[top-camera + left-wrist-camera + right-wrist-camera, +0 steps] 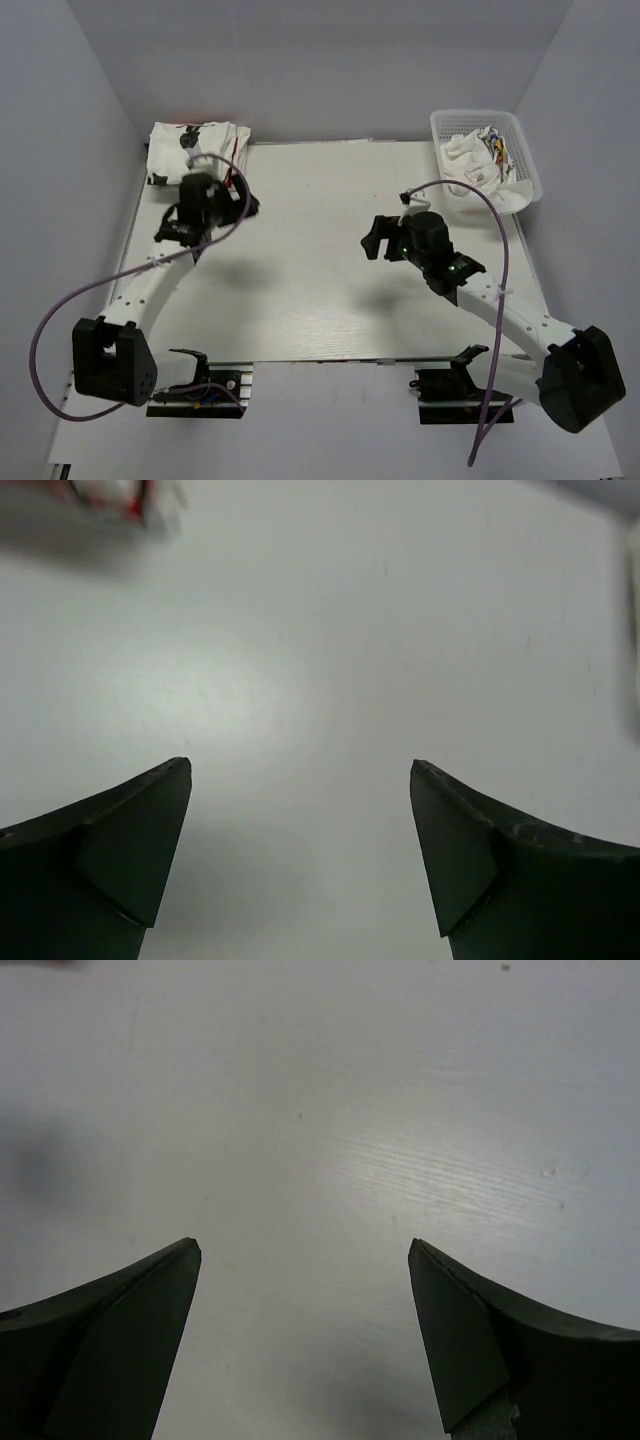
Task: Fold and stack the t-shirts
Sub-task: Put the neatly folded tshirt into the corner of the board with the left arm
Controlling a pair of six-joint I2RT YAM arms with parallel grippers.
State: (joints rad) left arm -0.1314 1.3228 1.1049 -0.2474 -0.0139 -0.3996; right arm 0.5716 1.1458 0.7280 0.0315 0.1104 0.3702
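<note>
White wood-grain table: a flat-folded printed t-shirt far left, crumpled cloth, perhaps tees, in a lattice basket. Left gripper and right gripper hover, jaws spread, empty.

The right gripper stands with its jaws spread wide. Its two dark fingers rise from the lower corners, one at 7 o'clock and the other at 5 o'clock, with their tips pointing up and inward. Between the tips only the table shows – a pale, whitish surface that fills the view from 9 o'clock round to 3 o'clock. Faint parallel grain lines run across it right of centre, slanting toward 4 o'clock. A soft grey shadow lies on the surface at 9 o'clock. A tiny dark speck sits near the top edge at 1 o'clock, and a few small marks lie at 3 o'clock.
</note>
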